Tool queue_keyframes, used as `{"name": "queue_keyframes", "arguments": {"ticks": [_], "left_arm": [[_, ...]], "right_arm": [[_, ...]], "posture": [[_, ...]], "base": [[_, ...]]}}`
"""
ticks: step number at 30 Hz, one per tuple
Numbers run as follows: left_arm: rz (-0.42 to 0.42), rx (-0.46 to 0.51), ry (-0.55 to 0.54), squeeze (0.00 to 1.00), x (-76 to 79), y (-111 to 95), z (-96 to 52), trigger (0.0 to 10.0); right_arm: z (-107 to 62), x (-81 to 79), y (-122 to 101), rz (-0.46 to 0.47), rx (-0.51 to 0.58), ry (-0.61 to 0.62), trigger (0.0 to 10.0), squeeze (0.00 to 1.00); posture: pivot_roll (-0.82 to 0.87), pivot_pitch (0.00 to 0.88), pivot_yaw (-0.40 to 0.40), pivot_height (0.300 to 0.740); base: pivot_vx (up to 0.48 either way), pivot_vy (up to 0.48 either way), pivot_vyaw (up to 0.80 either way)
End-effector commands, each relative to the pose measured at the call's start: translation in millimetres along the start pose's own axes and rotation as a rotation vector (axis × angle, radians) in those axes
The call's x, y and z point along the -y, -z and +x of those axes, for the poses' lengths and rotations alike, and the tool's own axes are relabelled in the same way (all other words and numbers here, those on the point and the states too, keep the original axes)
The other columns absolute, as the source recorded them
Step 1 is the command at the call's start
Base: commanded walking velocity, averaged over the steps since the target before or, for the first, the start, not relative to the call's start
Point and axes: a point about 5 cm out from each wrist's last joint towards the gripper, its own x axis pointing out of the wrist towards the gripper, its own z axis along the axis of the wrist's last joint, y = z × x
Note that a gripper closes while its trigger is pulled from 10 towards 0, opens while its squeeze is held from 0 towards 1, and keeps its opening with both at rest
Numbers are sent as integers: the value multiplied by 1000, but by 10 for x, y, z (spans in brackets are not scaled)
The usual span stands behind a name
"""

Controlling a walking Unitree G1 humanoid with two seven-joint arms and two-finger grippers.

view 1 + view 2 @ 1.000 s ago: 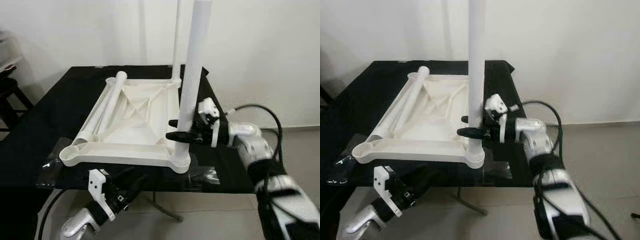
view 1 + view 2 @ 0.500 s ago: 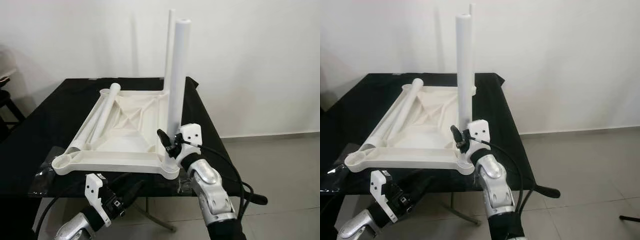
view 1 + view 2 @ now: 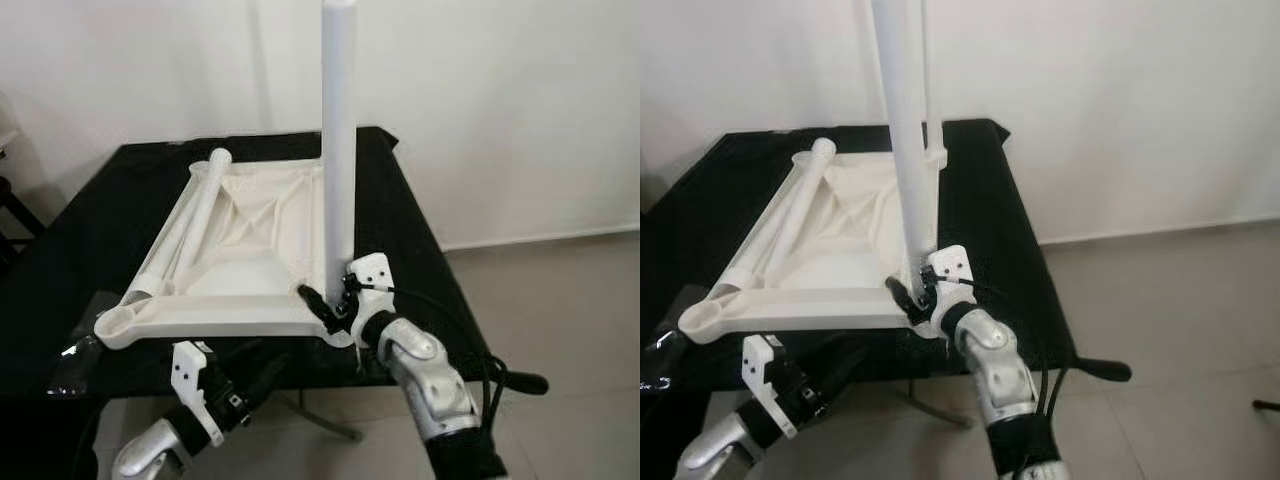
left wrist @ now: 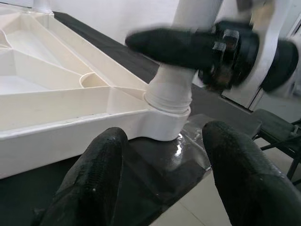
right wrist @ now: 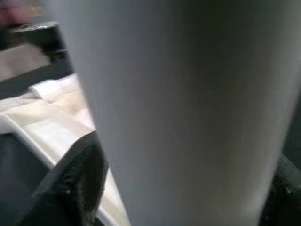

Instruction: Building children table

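right gripper [image 3: 322, 305]: clamped around base of upright white plastic tube leg [image 3: 337, 150]
leg: standing in near corner socket of upside-down white plastic tabletop [image 3: 240, 250] on black table [image 3: 90, 230]
left gripper [image 3: 262, 372]: fingers spread wide, below table's near edge

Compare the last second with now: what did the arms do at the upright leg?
The right gripper slid down the upright leg and swung round from the side to the front, staying clamped near its base. The left gripper stayed open below the table edge, and the loose leg stayed lying in the tabletop.
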Motion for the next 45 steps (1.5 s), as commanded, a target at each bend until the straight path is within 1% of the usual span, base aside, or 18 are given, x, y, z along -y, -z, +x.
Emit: {"name": "queue_keyframes", "arguments": {"ticks": [1,2,3,4,8,16,18,22,30,35,36,38,39,40,41,42,43,45], "left_arm": [[-11,-19,-8,0,-27,20,-37,10000],[-11,-19,-8,0,-27,20,-37,10000],[-11,-17,-10,0,-25,20,-32,10000],[-12,-17,-9,0,-23,21,-28,10000],[-14,-17,-7,0,-20,25,-18,10000],[-14,-20,-7,0,-13,24,-15,10000],[-16,-20,-7,0,-10,22,-13,10000],[-18,-20,-7,0,-7,26,-13,10000],[-25,-25,-2,0,1,40,-19,10000],[-29,-26,1,0,17,49,-30,10000],[-29,-27,2,0,28,46,-51,10000],[-29,-27,2,0,28,46,-51,10000],[-29,-27,2,0,26,36,-66,10000],[-29,-27,1,0,20,26,-78,10000],[-29,-27,1,0,20,26,-78,10000],[-28,-30,2,0,13,18,-85,10000],[-28,-30,2,0,13,18,-85,10000],[-29,-37,7,0,4,15,-86,10000]], "right_arm": [[-3,22,-114,-59,38,-195,10000,0],[-3,22,-114,-59,38,-195,10000,0],[-51,111,-187,-126,48,-329,10000,0],[-65,161,-226,-137,42,-393,10000,0],[-44,287,-379,-165,15,-523,10000,0],[83,462,-604,-195,-19,-569,10000,0],[81,504,-612,-176,-32,-616,0,0],[49,551,-581,-160,-49,-658,0,0],[-41,654,-456,-133,-51,-614,0,0],[-134,674,-195,-112,-92,-487,0,0],[-164,474,232,-57,-188,-255,0,0],[-164,474,232,-57,-188,-255,0,0],[-159,344,418,-22,-214,-29,0,0],[-195,155,563,25,-230,110,0,0],[-195,155,563,25,-230,110,0,0],[-226,-14,644,67,-233,189,0,0],[-226,-14,644,67,-233,189,0,0],[-172,-247,667,112,-223,205,0,0]], "posture": [[43,0,28,740],[43,0,28,740],[43,0,27,740],[48,0,21,740],[58,0,14,740],[80,0,2,740],[79,0,-3,740],[79,0,-3,740],[60,0,2,740],[47,0,-2,740],[47,0,-7,740],[47,0,-7,740],[41,0,9,740],[37,0,20,740],[37,0,20,740],[39,0,26,740],[39,0,26,740],[30,0,36,740]], "base": [[0,0,0],[0,0,0],[0,0,0],[0,0,0],[0,0,0],[0,0,0],[0,0,0],[0,0,0],[0,0,0],[0,0,0],[0,0,0],[0,0,0],[0,0,0],[0,0,0],[0,0,0],[0,0,0],[0,0,0],[0,0,0]]}}
